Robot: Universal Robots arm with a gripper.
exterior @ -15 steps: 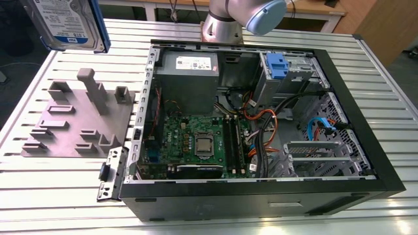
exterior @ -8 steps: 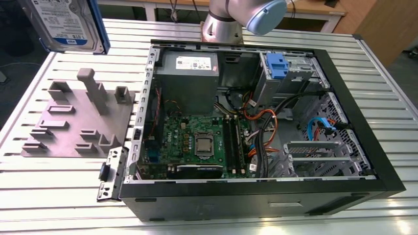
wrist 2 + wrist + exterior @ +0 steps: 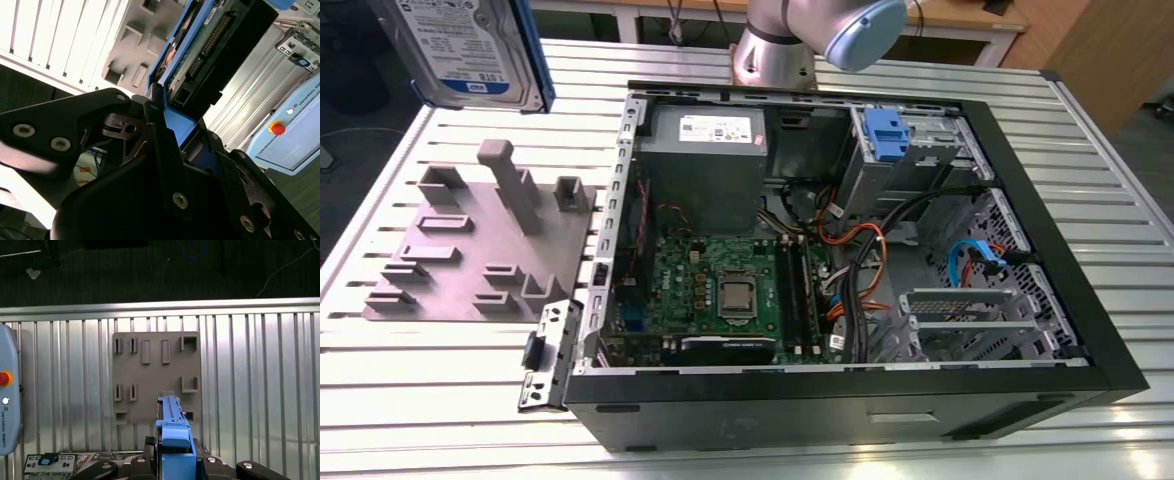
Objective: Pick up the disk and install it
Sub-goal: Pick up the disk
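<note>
the gripper [image 3: 175, 125] is clamped on the disk [image 3: 467, 45]. in the second wrist view its black fingers [image 3: 157, 135] pinch one end of the blue carrier frame, though the far finger is mostly hidden behind the frame, so the grip on that side is hard to judge. in the exterior view the drive hangs in the air at the far left, label towards the camera, above the slatted aluminium table [image 3: 427, 400] and clear of the grey fixture plate [image 3: 467, 250] and its posts. the open computer case [image 3: 854, 410] lies just beside the plate, on the exterior view's right, with a blue-latched drive bay [image 3: 887, 135] near its far wall.
</note>
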